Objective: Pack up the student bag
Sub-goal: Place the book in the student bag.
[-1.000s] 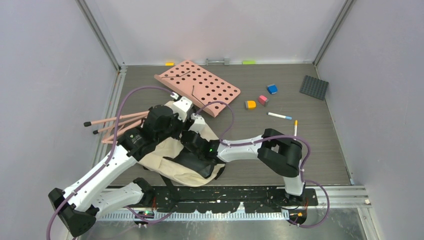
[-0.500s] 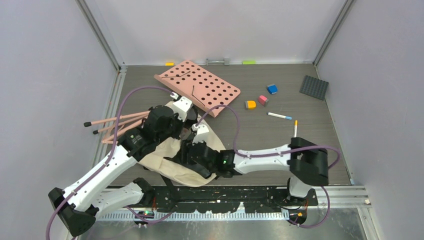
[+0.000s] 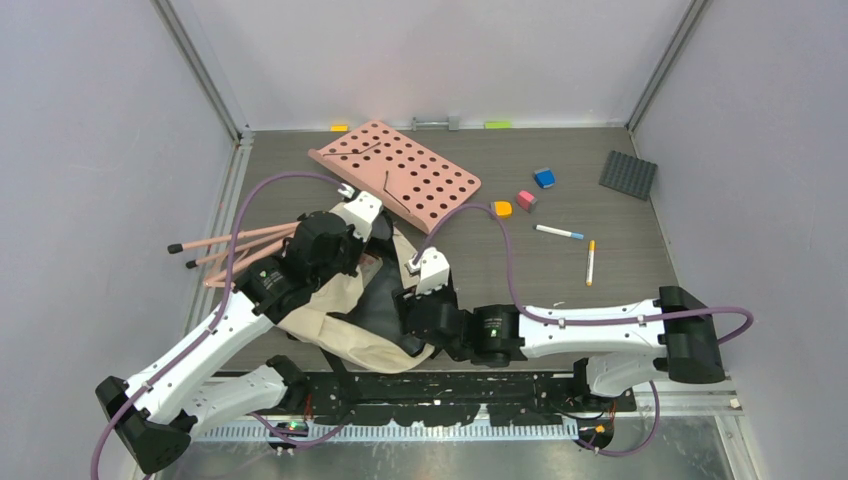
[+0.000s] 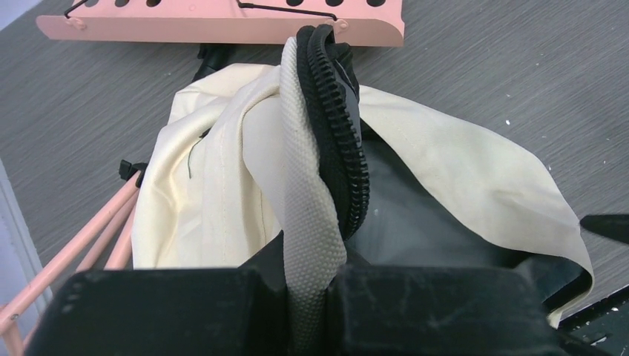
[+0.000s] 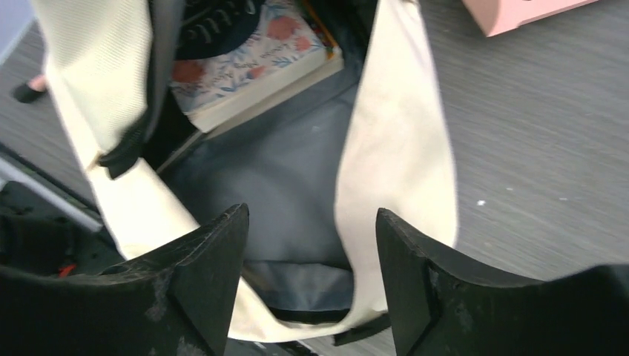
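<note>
So, my left pincer (image 4: 311, 295) is clamped on the zipper rim (image 4: 347, 148) of the student bag (image 4: 460, 170), propping its mouth up, with the pink board (image 4: 222, 28) just beyond it. My right pincer (image 5: 311, 256) hangs spread wide right over the opening, grey lining (image 5: 289, 170) straight below and a floral book (image 5: 252, 59) inside further ahead. The bag lies on the bench (image 4: 519, 67).

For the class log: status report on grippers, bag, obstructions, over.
Left gripper shut on student bag rim. Right gripper open, empty, over opening. Floral notebook inside; nothing blocking.
</note>
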